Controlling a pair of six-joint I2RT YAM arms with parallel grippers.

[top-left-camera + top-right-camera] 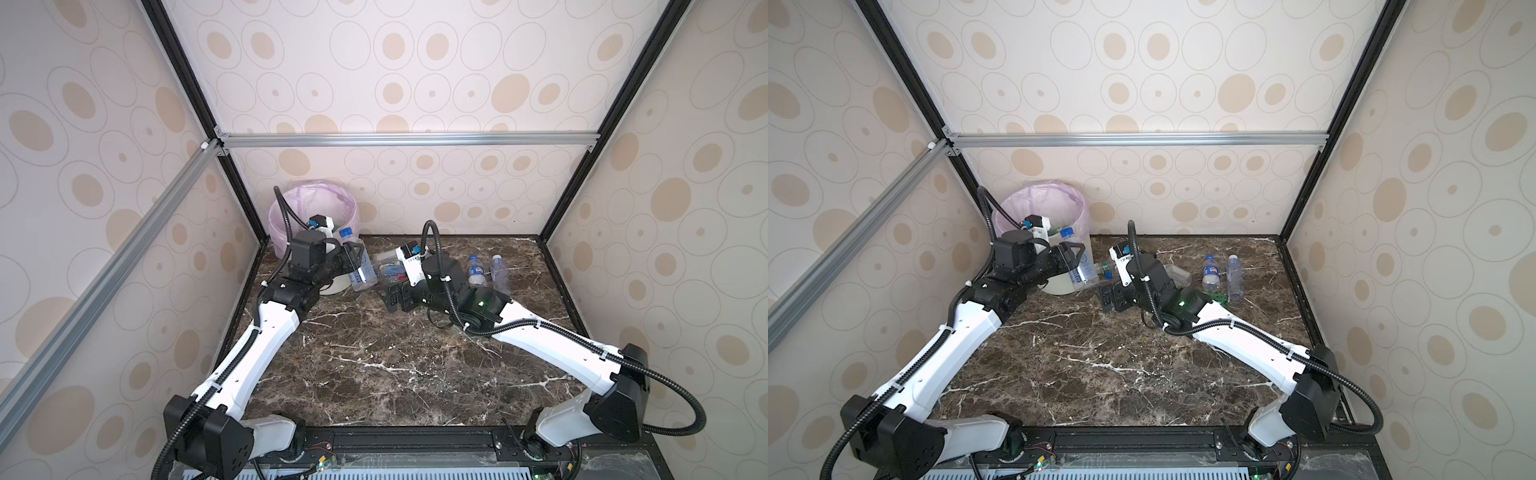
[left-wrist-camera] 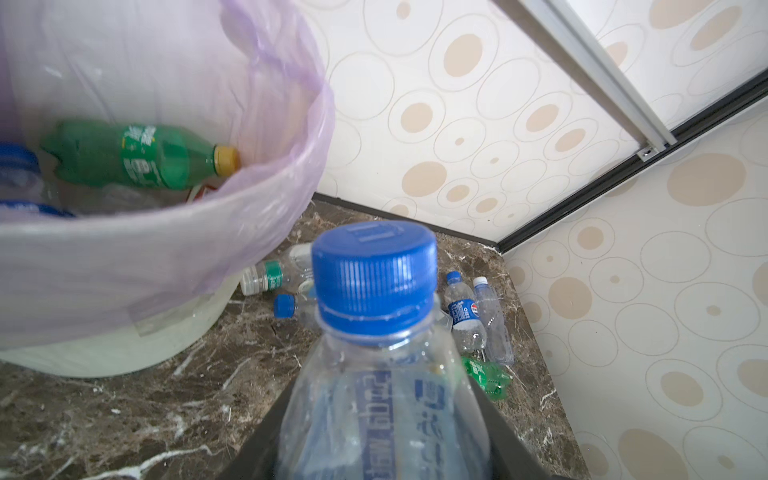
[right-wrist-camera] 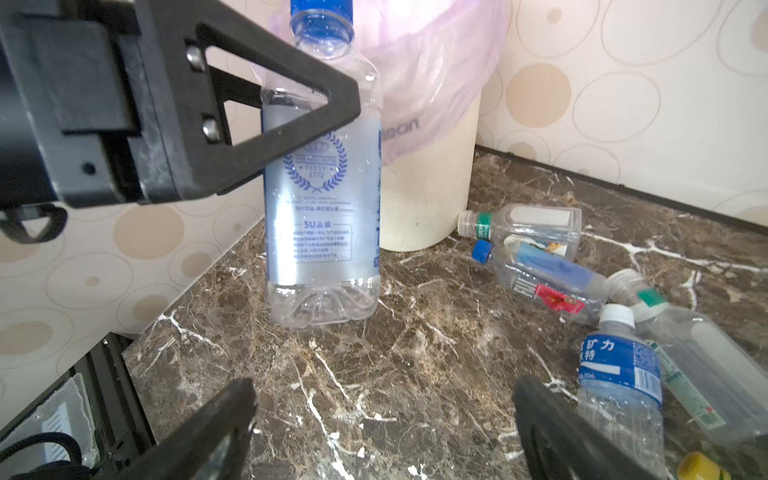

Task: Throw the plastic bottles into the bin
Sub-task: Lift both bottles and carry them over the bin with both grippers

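Clear blue-capped bottle (image 3: 322,187) upright just beside the bin (image 3: 428,199), cap near the pink-lined rim. Clamped across its upper body by the left gripper (image 1: 356,258), jaws drawn in tight on the plastic. Inside the bin: green bottle (image 2: 133,156) on its side, with others partly hidden. At the bin's foot, flat on the marble table (image 1: 374,365): green-banded bottle (image 3: 523,226) and, touching it, red-labelled bottle (image 3: 540,278). Farther from the bin: right gripper (image 3: 382,415) low over the marble, jaws spread wide, holding nothing — blue-labelled bottle (image 3: 619,382) just beside one finger.
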